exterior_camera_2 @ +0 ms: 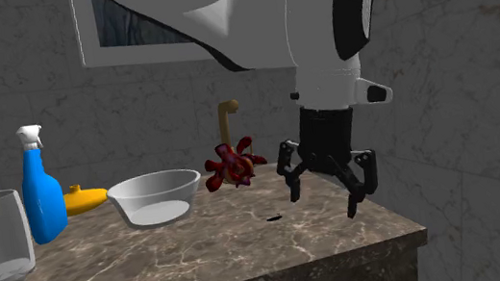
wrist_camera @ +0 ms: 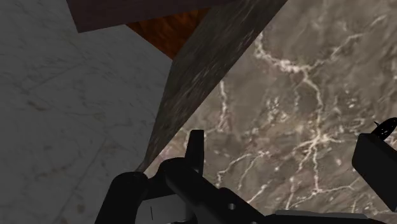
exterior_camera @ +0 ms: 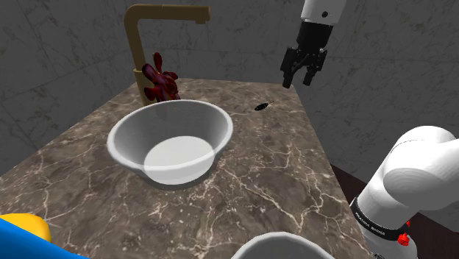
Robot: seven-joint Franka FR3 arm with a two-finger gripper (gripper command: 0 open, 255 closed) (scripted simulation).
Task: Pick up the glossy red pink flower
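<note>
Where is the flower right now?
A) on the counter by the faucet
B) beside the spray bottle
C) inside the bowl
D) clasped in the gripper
A: the dark red flower sits at the faucet's foot, outside the bowl, with the open gripper hanging well apart from it.

The end effector [wrist_camera: 286, 145] hangs over a brown, white-veined tabletop [wrist_camera: 299, 83], its black fingers [wrist_camera: 196, 149] standing wide apart with nothing between them. Beyond the tabletop's darker edge lie a grey veined surface [wrist_camera: 63, 114] and a reddish-brown patch [wrist_camera: 167, 33]
</note>
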